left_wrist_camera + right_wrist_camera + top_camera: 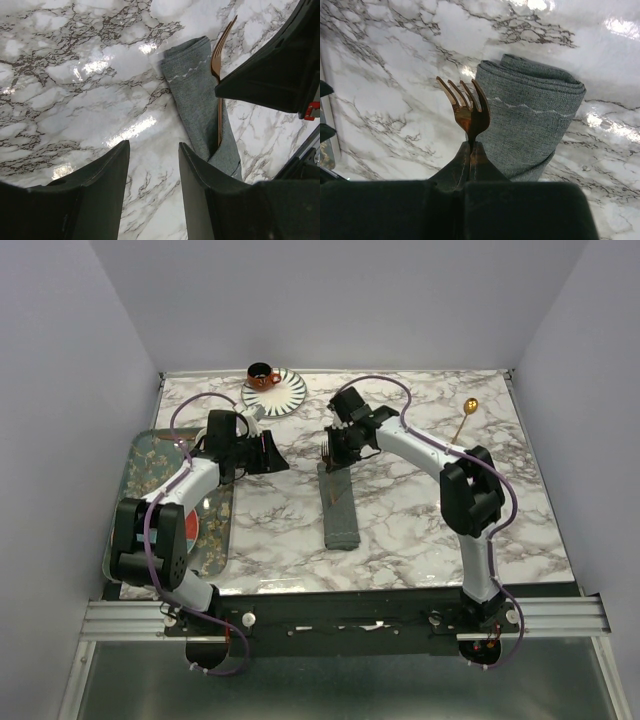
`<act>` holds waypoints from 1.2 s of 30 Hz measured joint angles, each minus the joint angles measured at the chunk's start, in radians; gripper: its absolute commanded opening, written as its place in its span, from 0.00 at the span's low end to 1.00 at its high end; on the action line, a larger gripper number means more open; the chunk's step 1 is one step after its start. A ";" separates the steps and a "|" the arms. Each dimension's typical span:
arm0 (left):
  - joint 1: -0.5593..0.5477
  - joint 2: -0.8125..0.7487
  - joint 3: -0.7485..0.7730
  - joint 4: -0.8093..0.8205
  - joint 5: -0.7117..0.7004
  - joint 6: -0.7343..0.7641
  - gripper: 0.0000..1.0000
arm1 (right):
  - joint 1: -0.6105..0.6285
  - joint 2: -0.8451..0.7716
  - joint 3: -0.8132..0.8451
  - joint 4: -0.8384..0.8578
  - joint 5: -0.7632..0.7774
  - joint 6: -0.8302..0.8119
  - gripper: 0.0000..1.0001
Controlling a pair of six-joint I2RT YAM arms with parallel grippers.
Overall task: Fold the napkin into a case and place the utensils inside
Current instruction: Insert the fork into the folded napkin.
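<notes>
Marble tabletop [420, 530] first. At its middle lies the dark grey napkin, already folded into the case [341, 515], a long narrow strip whose long axis runs from the far side towards me, leaning only slightly.

My right gripper [471, 162] is at the far end of that strip, with its fingers pressed together on the neck of the copper fork [469, 107]. The tines point away past the case's far end. From the left wrist view, the handle runs back along the cloth, nearly in line with it, and its tip seems to disappear under a fold, though I can't be certain it is inside.

My left gripper [154, 147] hangs just beside the case on its left. Its fingers [102, 185] are spread with nothing between them.

I judge the move ahead to be a slide along the case's own axis, towards the near edge, so the fork has to stay parallel to the fold.

The spoon [466, 416] lies well apart at the far right, nearer my right arm.
</notes>
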 measured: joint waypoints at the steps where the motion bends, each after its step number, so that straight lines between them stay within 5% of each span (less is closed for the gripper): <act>1: 0.000 -0.003 -0.001 0.000 0.000 0.000 0.54 | 0.001 0.000 -0.010 0.000 0.000 0.001 0.01; 36: 0.000 -0.031 -0.047 0.022 0.000 0.000 0.54 | 0.032 -0.024 -0.121 -0.035 -0.047 0.083 0.01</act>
